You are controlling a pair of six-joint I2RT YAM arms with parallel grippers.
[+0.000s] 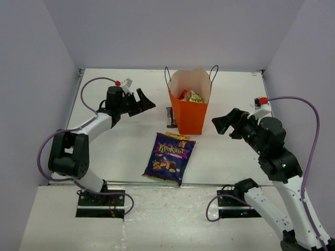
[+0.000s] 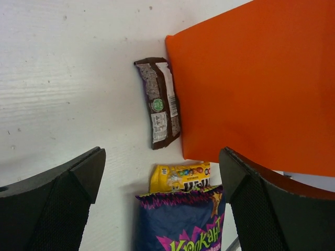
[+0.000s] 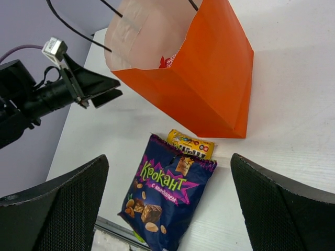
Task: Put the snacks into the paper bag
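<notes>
The orange paper bag [image 1: 189,110] stands upright mid-table with a red packet and a green-yellow wrapper [image 1: 194,97] showing inside. The dark purple nut bag [image 1: 170,158] lies flat in front of it, overlapping the small yellow pack [image 1: 177,137]. The brown bar [image 1: 169,116] lies against the bag's left side. My left gripper [image 1: 145,102] is open and empty, left of the bag. My right gripper [image 1: 224,124] is open and empty, right of the bag. The left wrist view shows the brown bar [image 2: 159,102], yellow pack [image 2: 180,177] and purple bag [image 2: 180,222]. The right wrist view shows the paper bag [image 3: 199,78] and purple bag [image 3: 165,196].
Grey walls enclose the white table [image 1: 115,151] on three sides. The table's front edge runs just below the purple bag. The bag's black cord handles [image 1: 167,78] stick up at its rim.
</notes>
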